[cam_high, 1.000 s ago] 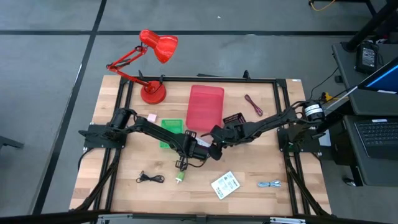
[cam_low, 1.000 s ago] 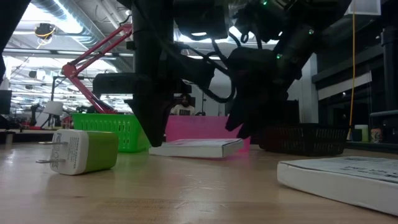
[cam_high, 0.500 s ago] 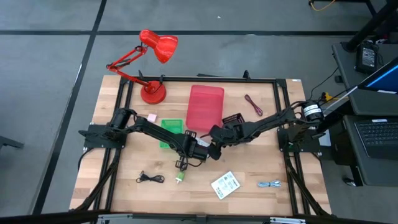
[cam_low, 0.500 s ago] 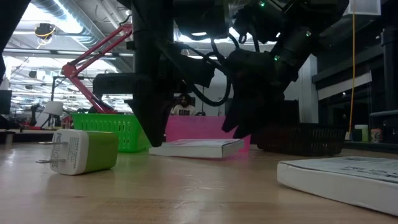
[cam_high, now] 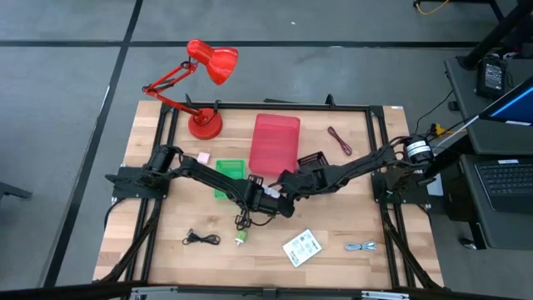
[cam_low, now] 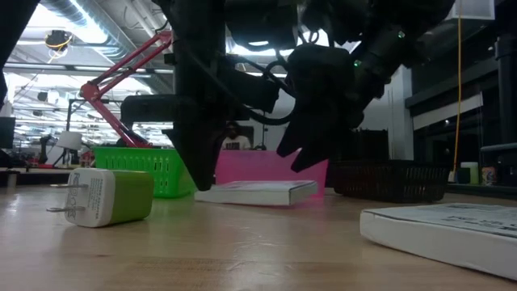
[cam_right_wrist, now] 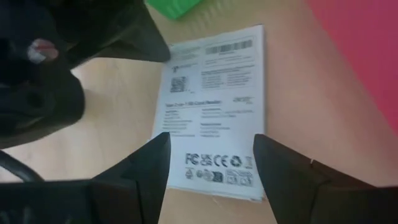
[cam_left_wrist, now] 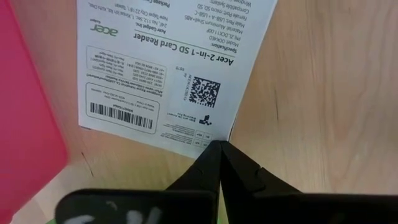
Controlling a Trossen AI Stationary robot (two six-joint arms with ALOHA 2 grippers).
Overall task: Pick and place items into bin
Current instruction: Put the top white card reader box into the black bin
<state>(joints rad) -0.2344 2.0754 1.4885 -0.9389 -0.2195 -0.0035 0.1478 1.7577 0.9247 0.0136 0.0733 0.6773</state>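
Near the table's middle, the packet [cam_right_wrist: 211,106] lies flat beside the pink bin [cam_high: 275,142], just ahead of your right gripper [cam_right_wrist: 210,163], whose jaws stand wide across its short end, long axis running away from them. Your left gripper [cam_left_wrist: 219,155], jaws pinched shut and empty, touches the packet's opposite edge; the right looks better placed to grasp.

left gripper [cam_left_wrist: 219,144]: fingers pressed together, low at table centre
right gripper [cam_right_wrist: 211,162]: fingers spread wide, just beside it
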